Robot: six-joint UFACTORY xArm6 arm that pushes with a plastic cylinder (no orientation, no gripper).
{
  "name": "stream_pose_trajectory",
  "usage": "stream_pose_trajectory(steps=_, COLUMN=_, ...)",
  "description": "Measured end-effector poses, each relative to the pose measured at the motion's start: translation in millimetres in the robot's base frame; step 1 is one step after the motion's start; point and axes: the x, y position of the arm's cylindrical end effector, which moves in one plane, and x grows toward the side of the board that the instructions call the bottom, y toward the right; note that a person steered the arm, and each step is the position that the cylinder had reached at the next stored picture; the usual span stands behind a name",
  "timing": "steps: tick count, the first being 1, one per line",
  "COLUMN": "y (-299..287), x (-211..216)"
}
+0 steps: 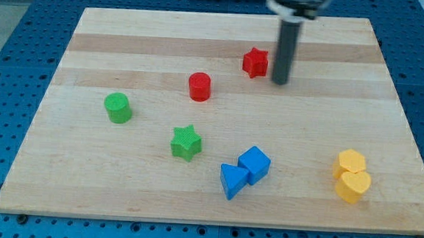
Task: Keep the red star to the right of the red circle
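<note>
Dark rod under a black mount
A straight, smooth, dark grey cylinder hangs from a wider black collar with a pale rim; my tip (280,82) ends flat and blunt

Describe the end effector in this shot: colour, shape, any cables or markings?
A straight, dark grey-black cylindrical rod, plain and smooth, with no markings or cables visible on it. It hangs from a wider dark round mount cut off by the view's top edge. My tip ends blunt and flat. There is no pincer. The arm above is out of frame.

Wooden board (129,33) on blue pegboard table (10,40) (perforated).
</note>
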Motion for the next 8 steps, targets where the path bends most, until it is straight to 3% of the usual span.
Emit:
stream_pose_trajectory(steps=1, y=16.3, x=-34.9)
stream_pose_trajectory(steps=2, y=-28.5, x=-63.7)
stream_pose_trajectory(steps=4, y=-100.9, x=-13.5)
stream_pose_trajectory(steps=5, y=-99.6, x=-8.7)
stream_pose_trajectory(steps=6, y=-41.7, x=9.8)
stream_pose_trajectory(steps=8, y=-96.7, x=40.3)
